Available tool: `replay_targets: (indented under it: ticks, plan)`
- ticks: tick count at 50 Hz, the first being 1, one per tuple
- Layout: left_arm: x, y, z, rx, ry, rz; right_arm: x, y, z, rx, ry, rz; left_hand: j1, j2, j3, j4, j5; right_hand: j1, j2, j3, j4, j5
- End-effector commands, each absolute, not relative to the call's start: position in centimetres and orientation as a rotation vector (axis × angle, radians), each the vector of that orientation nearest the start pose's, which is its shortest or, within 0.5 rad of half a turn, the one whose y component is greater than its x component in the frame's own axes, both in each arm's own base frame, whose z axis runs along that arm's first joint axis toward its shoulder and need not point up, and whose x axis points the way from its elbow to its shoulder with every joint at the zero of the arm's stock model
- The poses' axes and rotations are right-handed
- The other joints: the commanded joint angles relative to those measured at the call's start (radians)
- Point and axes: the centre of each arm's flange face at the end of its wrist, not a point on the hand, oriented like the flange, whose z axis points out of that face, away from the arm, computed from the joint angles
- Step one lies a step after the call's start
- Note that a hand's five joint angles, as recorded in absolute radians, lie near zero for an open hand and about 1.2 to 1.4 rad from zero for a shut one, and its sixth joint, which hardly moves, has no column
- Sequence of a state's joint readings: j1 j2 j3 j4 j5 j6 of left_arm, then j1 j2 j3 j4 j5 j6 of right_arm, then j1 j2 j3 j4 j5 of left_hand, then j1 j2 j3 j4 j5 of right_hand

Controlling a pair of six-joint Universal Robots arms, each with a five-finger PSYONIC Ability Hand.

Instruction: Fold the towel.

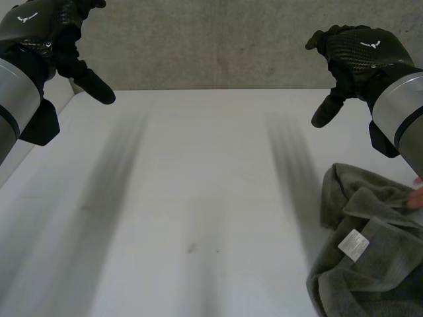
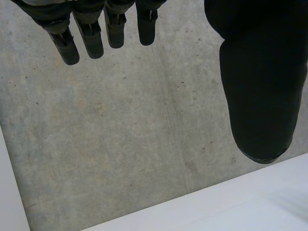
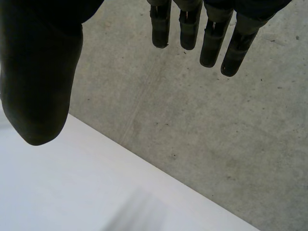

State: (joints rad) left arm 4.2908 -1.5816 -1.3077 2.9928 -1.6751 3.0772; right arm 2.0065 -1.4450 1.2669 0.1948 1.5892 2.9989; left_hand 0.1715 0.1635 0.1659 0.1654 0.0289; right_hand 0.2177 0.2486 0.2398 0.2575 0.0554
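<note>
1. The towel (image 1: 370, 264) lay in a crumpled grey-green heap on the near right part of the counter (image 1: 198, 198). Its white label (image 1: 353, 244) faced up. No edge or corner was laid out flat, so we could not read a long axis from it.
2. At the heap's right side, the tip of a person's hand (image 1: 416, 196) touched the cloth, or came very close to it. We could not tell which.
3. The right hand (image 1: 353, 53) was the nearer one. It hung in the air over the far right of the counter, and the towel lay towards the robot from it, beside the right arm (image 1: 403, 112). The two were well apart.
4. In the right wrist view, that hand's fingers (image 3: 211, 43) were straight and spread away from the thumb, and they held nothing.
5. The left hand (image 1: 49, 33) hovered at the far left corner, with the whole bare middle of the counter between it and the towel.
6. Its fingers (image 2: 91, 33) were also straight and loosely spread, and they were empty. The concrete wall (image 1: 218, 39) stood beyond them.
7. We judged that folding had not begun. The heap would first need drawing towards the middle and spreading flat. That reach suited the right hand, which would have to come back and down. The person's hand was a hazard while it stayed there.
</note>
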Motion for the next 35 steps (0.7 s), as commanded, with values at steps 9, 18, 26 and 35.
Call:
replay_targets:
  ticks: [9, 18, 26, 35]
  plan:
    - [-23.7, -23.3, 37.2, 0.279, 2.308, -2.523, 25.7, -24.6, 34.4, -0.584, 2.031, -2.058, 0.003, 0.011, 0.009, 0.009, -0.029, -0.043, -0.074, -0.065, -0.083, -0.055]
    - [-23.7, -23.3, 37.2, 0.279, 2.308, -2.523, 25.7, -24.6, 34.4, -0.586, 2.032, -2.061, 0.003, 0.011, 0.009, 0.009, -0.029, -0.043, -0.074, -0.065, -0.083, -0.055]
    - [-23.7, -23.3, 37.2, 0.279, 2.306, -2.521, 24.5, -25.3, 34.5, -0.774, 2.123, -2.142, 0.003, 0.011, 0.009, 0.009, -0.029, -0.043, -0.074, -0.065, -0.083, -0.055]
    - [-23.9, -23.5, 36.6, 0.294, 2.332, -2.493, 22.6, -25.8, 31.8, -1.182, 2.364, -2.048, 0.003, 0.011, 0.009, 0.009, -0.029, -0.043, -0.074, -0.065, -0.083, -0.055]
